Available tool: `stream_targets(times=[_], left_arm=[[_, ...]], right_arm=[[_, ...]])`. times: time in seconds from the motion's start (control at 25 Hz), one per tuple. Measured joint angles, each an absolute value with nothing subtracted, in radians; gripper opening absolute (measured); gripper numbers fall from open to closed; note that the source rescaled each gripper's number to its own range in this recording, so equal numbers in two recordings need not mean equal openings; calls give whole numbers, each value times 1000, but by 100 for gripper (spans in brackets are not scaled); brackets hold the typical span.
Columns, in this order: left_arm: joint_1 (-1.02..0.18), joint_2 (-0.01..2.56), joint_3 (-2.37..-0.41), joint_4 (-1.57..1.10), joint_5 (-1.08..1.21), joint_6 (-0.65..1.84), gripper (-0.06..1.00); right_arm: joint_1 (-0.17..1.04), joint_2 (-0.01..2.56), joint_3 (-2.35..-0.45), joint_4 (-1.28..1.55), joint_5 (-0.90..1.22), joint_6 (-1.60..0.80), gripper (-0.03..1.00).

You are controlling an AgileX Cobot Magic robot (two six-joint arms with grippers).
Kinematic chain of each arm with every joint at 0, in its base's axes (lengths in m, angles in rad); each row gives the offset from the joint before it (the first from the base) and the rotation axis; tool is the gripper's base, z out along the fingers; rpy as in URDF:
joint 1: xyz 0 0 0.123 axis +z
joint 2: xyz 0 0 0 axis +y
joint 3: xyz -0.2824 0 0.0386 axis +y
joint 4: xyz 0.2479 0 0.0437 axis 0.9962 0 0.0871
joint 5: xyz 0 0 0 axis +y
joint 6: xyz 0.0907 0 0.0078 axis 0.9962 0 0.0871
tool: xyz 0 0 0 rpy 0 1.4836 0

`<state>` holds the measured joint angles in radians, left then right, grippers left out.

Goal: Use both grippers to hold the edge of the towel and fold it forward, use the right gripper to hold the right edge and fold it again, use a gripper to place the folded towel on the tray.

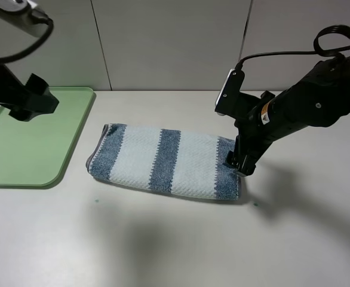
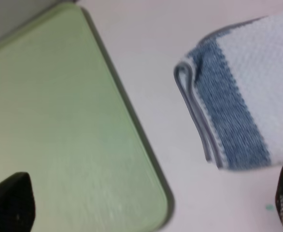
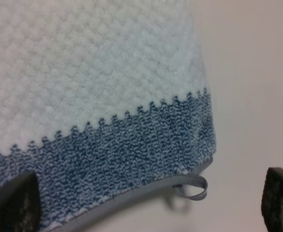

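Right hand [image 1: 239, 162] is down low at the right end of the folded towel [image 1: 163, 160], fingers spread wide with the dark blue border sitting between them, nothing pinched. The towel lies flat on the table [image 1: 175, 245], striped side up, just beside the green tray [image 1: 20, 149]. Left hand [image 1: 34, 98] hangs above the tray, spread wide too, gripping nothing.
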<state>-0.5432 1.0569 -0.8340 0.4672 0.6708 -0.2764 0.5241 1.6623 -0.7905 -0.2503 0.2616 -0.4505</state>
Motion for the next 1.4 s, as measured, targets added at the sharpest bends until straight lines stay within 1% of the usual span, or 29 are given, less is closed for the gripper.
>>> stream_targets(times=[0.2,0.36,0.84,1.24,1.4], left_arm=[[-543,973,-834,374,792,-280,100],[-543,926,-834,319,843,-281,100],[-543,891,-834,310,858,-282,100],[-543,891,-834,310,858,-282,100],[-543,891,-834,310,858,-283,100]], right_arm=[[524,1662,-791,-250,262,-451,100],[524,1662,-791,-250,262,-451,100],[524,1662,-791,-250,262,-426,100],[524,1662,-791,-250,261,-357,100],[524,1662,-791,-246,256,-264,100]])
